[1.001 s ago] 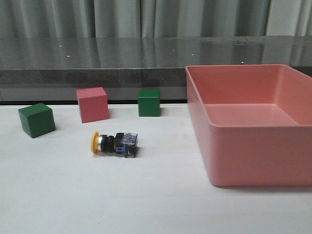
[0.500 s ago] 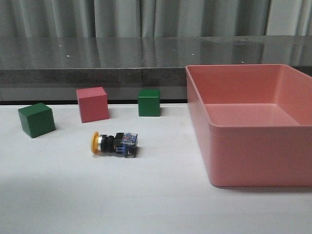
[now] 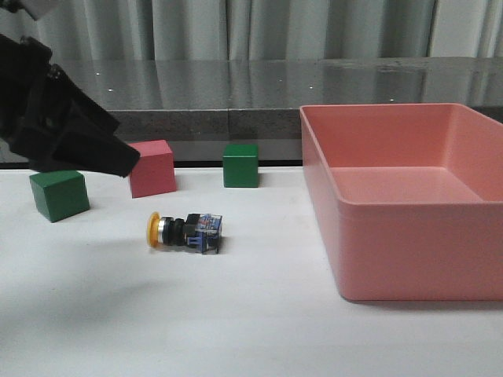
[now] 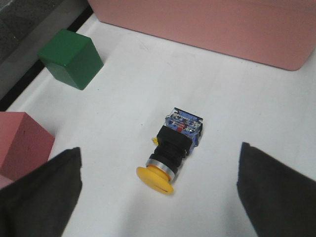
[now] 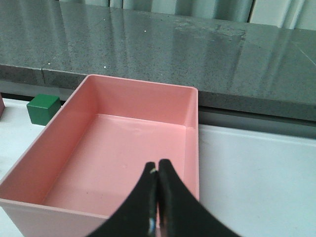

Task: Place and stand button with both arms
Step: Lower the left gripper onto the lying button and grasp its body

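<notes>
The button (image 3: pixel 185 232) lies on its side on the white table, its yellow cap pointing left and its clear-blue base right. In the left wrist view the button (image 4: pixel 175 147) lies between my spread fingers, cap toward the camera. My left gripper (image 4: pixel 159 185) is open and empty, above and to the left of the button. In the front view the left arm (image 3: pixel 59 126) shows as a black bulk at the upper left. My right gripper (image 5: pixel 158 170) is shut and empty, held short of the pink bin (image 5: pixel 118 158). It does not show in the front view.
A pink cube (image 3: pixel 152 168) and two green cubes, one on the left (image 3: pixel 59 195) and one in the middle (image 3: pixel 240 165), stand behind the button. The large pink bin (image 3: pixel 409 196) fills the right side. A dark ledge (image 3: pixel 236 94) runs along the back.
My left arm has come into the front view at the upper left, above the left green cube. The button and cubes have not moved.
</notes>
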Robot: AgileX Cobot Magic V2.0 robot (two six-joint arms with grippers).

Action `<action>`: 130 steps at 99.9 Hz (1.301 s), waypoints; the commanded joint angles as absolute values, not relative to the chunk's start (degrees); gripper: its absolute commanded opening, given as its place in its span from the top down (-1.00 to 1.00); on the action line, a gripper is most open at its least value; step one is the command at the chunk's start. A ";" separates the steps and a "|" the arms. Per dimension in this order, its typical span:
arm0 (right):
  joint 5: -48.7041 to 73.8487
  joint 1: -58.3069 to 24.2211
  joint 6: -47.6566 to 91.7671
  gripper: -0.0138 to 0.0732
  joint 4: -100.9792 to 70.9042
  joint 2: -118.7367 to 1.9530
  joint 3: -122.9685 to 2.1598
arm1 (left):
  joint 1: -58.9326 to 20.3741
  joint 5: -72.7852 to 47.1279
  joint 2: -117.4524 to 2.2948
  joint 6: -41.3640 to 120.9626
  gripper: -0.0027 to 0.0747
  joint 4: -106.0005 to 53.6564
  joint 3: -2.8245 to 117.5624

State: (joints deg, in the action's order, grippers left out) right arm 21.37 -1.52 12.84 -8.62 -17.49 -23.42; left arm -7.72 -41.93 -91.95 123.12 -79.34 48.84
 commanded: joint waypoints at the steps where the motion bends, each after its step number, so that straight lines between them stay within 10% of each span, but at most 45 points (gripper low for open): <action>1: 17.06 -1.31 12.82 0.82 -9.03 -17.87 -24.90 | -7.58 -44.06 -92.46 129.15 -0.89 -86.31 50.63; 30: 17.06 -1.31 12.82 0.82 -9.03 -17.87 -24.90 | -7.58 -46.83 -98.32 131.53 -0.58 -92.12 50.63; 76: 17.06 -1.31 12.82 0.82 -9.03 -17.87 -24.90 | -7.58 -60.13 -110.93 165.07 -0.58 -104.93 50.63; 130: 17.06 -1.31 12.82 0.82 -9.03 -17.87 -24.90 | -7.58 -60.46 -119.12 164.66 -0.50 -104.82 55.04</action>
